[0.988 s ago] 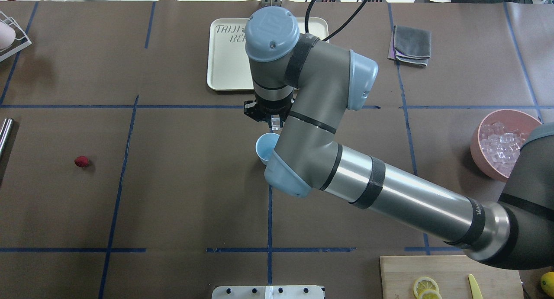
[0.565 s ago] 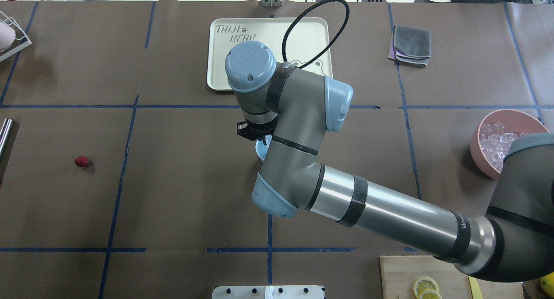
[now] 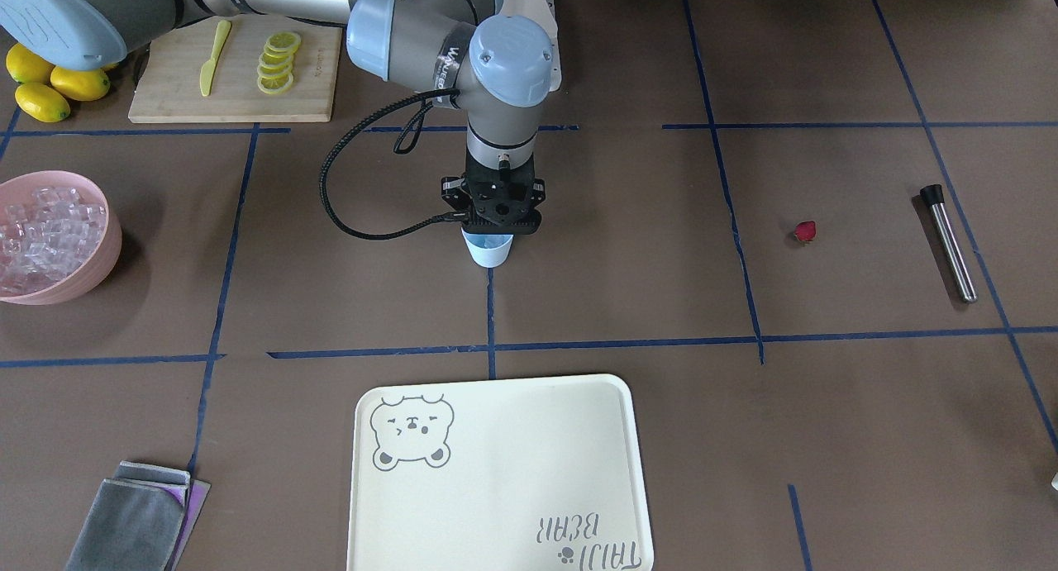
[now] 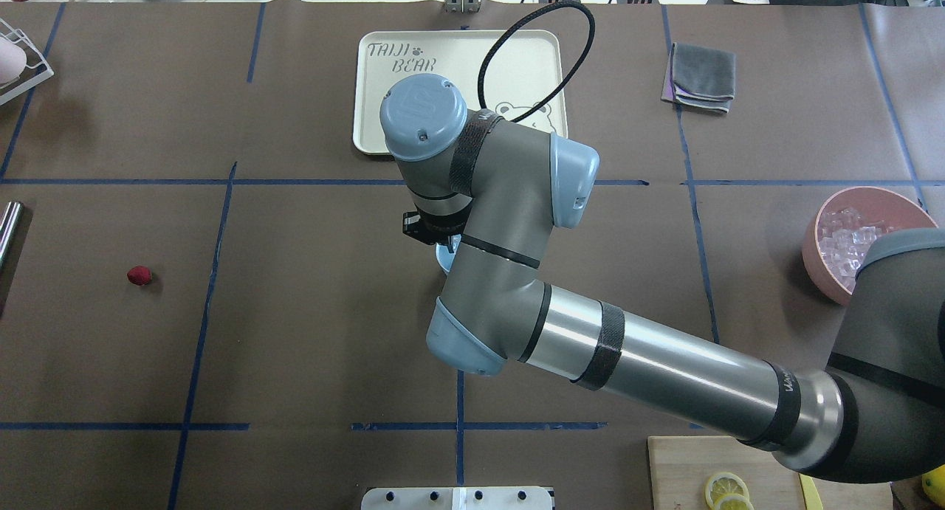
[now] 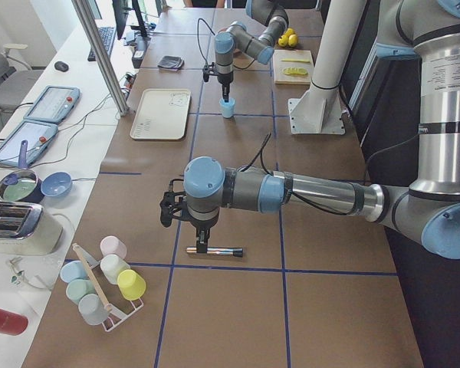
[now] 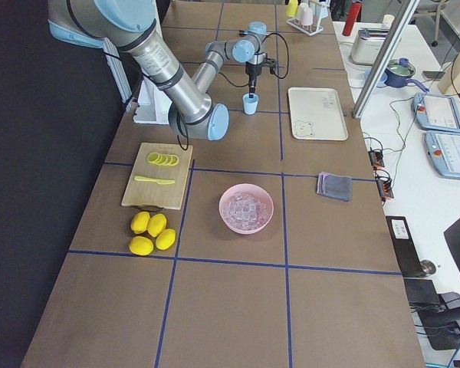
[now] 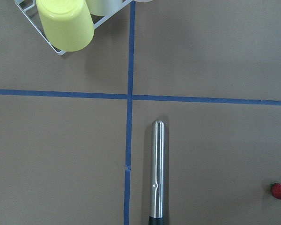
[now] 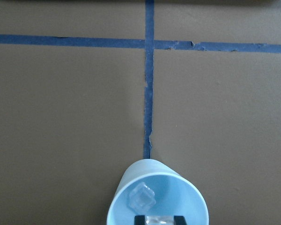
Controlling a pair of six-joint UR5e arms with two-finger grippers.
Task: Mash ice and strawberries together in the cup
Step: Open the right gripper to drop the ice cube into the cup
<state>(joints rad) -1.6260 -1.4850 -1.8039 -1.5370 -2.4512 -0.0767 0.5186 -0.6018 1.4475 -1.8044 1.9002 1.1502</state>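
The pale blue cup (image 3: 488,252) stands at mid-table and also shows in the right wrist view (image 8: 157,197). One clear ice cube (image 8: 143,196) lies inside it. My right gripper (image 8: 159,219) hangs straight over the cup's mouth, shut on a second ice cube, its fingertips at the rim (image 3: 493,224). The strawberry (image 3: 805,231) lies alone on the mat far toward my left (image 4: 139,275). My left gripper (image 5: 203,238) shows only in the exterior left view, hovering over a steel muddler (image 7: 157,173); I cannot tell if it is open or shut.
A pink bowl (image 3: 106,253) of ice cubes (image 3: 45,232) stands on my right side. A cream tray (image 3: 496,472) lies across the table from the cup. A cutting board with lemon slices (image 3: 277,59), whole lemons, a grey cloth (image 4: 701,74) and a cup rack (image 7: 65,28) sit at the edges.
My right arm has drawn back toward the robot and lowered, carrying the ice cube from beyond the cup to directly over its mouth. The strawberry has not moved.
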